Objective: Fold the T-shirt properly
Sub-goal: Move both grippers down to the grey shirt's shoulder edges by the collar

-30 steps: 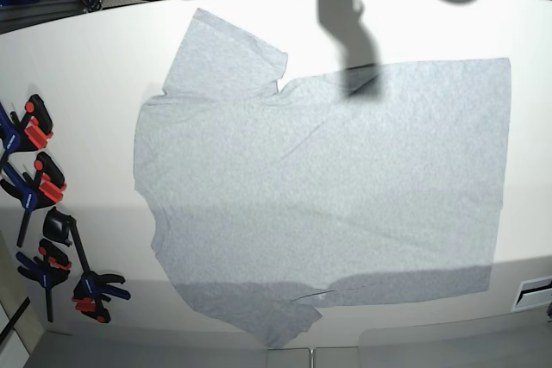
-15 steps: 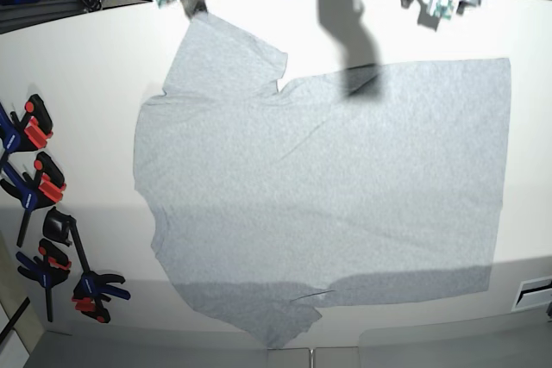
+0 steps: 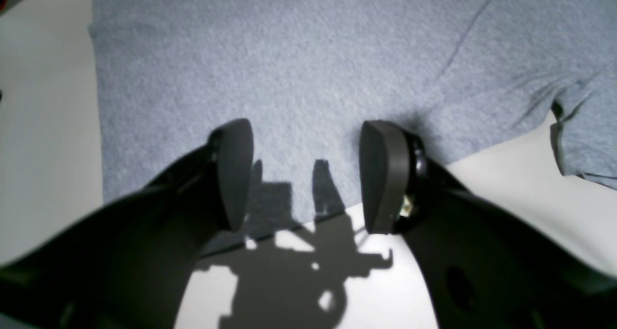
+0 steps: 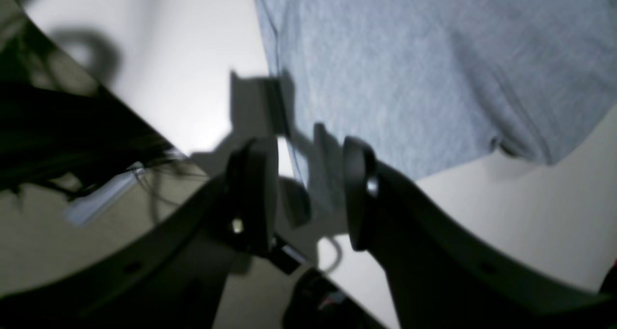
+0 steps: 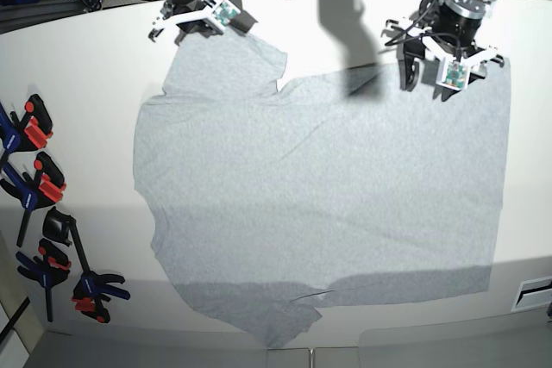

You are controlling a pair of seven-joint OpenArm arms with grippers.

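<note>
White and unevenly lit, the tabletop [image 5: 78,84] is carrying the T-shirt [image 5: 319,196], which is lying spread flat and plain side up across most of the surface, its hem running along the right edge and its collar end facing the left edge. One sleeve is reaching toward the far edge near the left corner, the other toward the near edge. A row of black clamps with orange and blue grips [image 5: 43,213] is lying along the left edge, apart from the cloth.

Over the far right corner of the shirt, the left claw [image 5: 429,75] is hovering with its jaws half open; in the left wrist view its dark pads [image 3: 234,172] are standing well apart above the grey fabric edge [image 3: 308,78], holding nothing. At the far sleeve's tip, the right claw [image 5: 200,19] is hanging with its jaws partly open, straddling the sleeve's edge [image 4: 414,78] in the right wrist view, though that blurred view is not showing whether the pads are touching the cloth.
</note>
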